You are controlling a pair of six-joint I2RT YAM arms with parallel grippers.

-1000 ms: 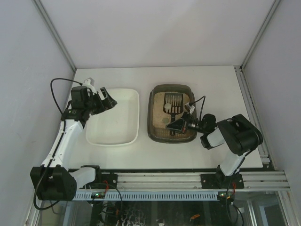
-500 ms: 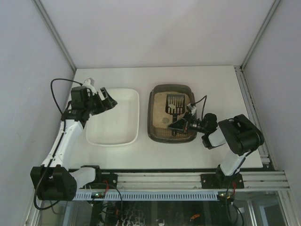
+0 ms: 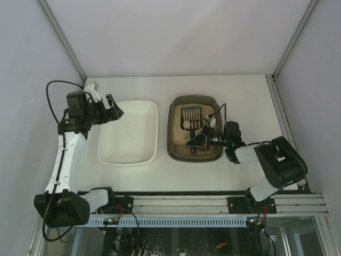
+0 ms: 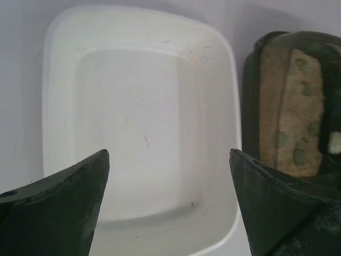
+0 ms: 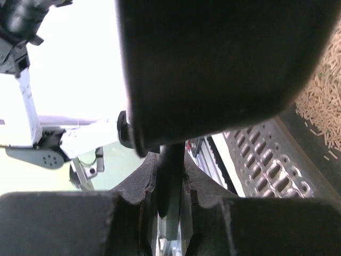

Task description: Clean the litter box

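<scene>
The litter box (image 3: 176,140) is a dark brown-grey tray with beige litter, at centre right of the table. In the left wrist view the litter box (image 4: 250,106) shows a few greenish clumps (image 4: 300,156) in the sand. A black slotted scoop (image 3: 190,116) lies in the box, and my right gripper (image 3: 198,140) is shut on its handle. From the right wrist, the scoop handle (image 5: 171,160) sits pinched in my right gripper (image 5: 171,178), with the box's slotted grate (image 5: 266,160) and litter (image 5: 325,106) beyond. My left gripper (image 3: 110,109) hangs open over the left rim of the white tray, empty (image 4: 169,160).
A plain white tray (image 3: 128,157) stands left of the litter box with a narrow gap between them; its bare floor (image 4: 133,122) fills the left wrist view. Enclosure walls rise at the back and both sides. A metal rail (image 3: 287,202) runs along the near edge.
My left arm has lifted and drawn back toward the far left, its jaws a little wider. My right gripper has shifted left in the box, moving the scoop with it.
</scene>
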